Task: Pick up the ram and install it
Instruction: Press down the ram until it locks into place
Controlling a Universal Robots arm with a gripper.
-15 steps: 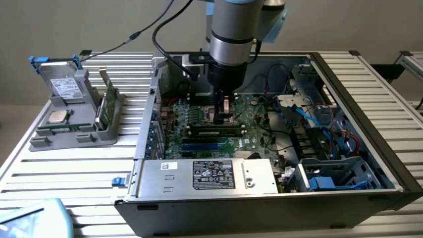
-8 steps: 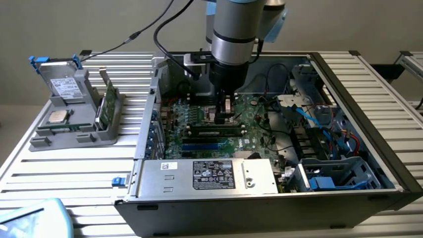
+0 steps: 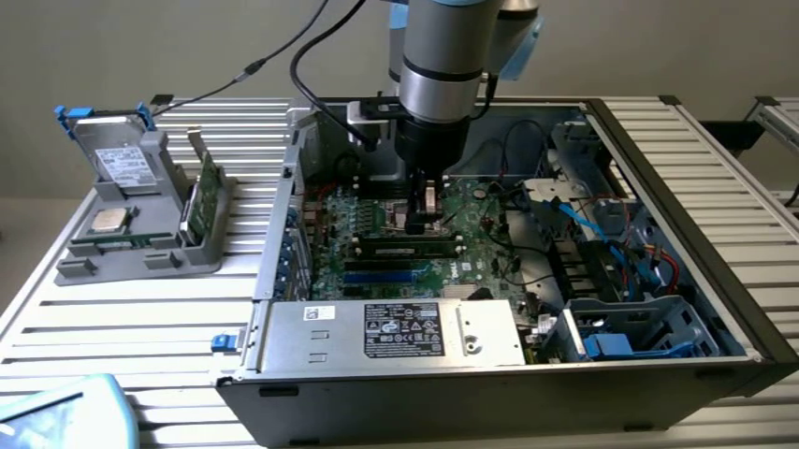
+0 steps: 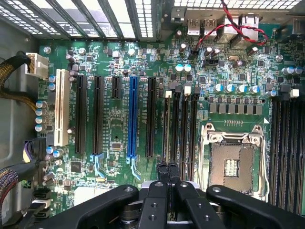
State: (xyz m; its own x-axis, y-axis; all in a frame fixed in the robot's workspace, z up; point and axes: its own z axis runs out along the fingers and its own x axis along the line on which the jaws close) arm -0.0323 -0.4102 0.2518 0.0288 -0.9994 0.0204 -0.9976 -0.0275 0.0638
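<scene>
Inside the computer case (image 3: 736, 309), the tool (image 4: 167, 168) hangs fully closed, empty, above the motherboard (image 4: 119, 119).

The arm (image 3: 440, 56) is cut off by the upper edge, above the computer case (image 3: 749, 309). Beside the case, the label on the drive (image 3: 123, 166) is too small to read.

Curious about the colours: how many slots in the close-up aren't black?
2: a white slot at the edge of the motherboard, a blue slot between black slots. The gripper may hide others.
</scene>
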